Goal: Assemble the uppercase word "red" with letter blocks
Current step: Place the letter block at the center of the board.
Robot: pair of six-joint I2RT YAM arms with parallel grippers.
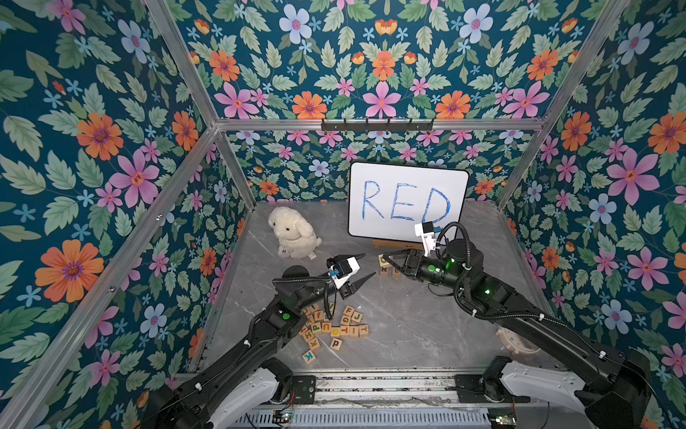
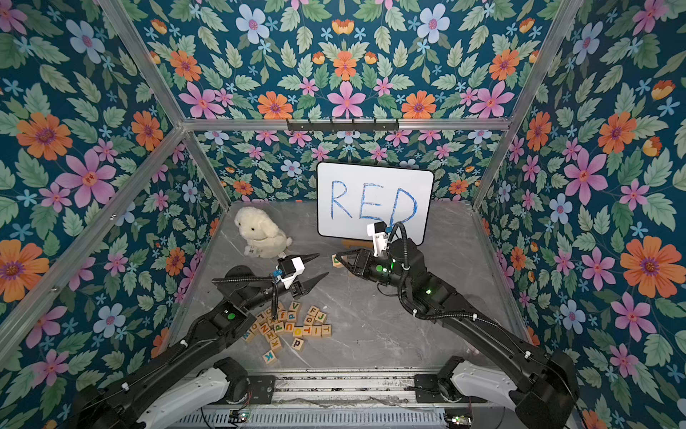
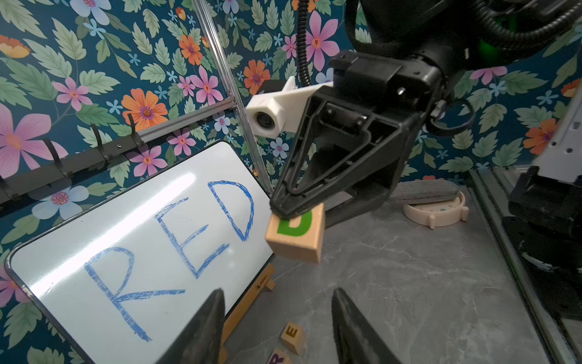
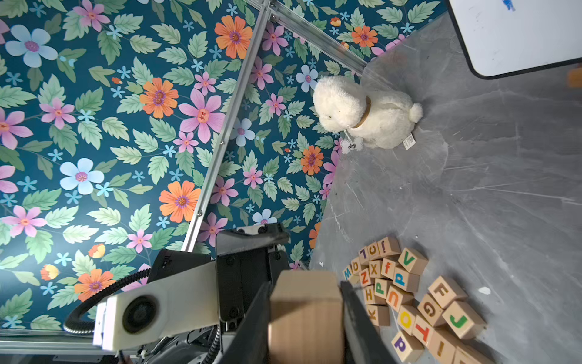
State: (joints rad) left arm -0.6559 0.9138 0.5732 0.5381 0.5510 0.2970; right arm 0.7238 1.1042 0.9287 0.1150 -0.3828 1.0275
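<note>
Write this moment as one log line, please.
right pincer: shut on D block | left pincer: open, empty | E block, R block: on table near whiteboard

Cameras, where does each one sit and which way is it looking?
Top views: stereo pair high above the arm bases, looking down and forward over the table; both arms, left gripper and right gripper, show.
Left wrist: on the left arm, facing the whiteboard and the D block in the right gripper; own fingertips show.
Right wrist: on the right arm, facing the plush dog and block pile; own gripper shows.
Shared: both wrist views see the D block.
</note>
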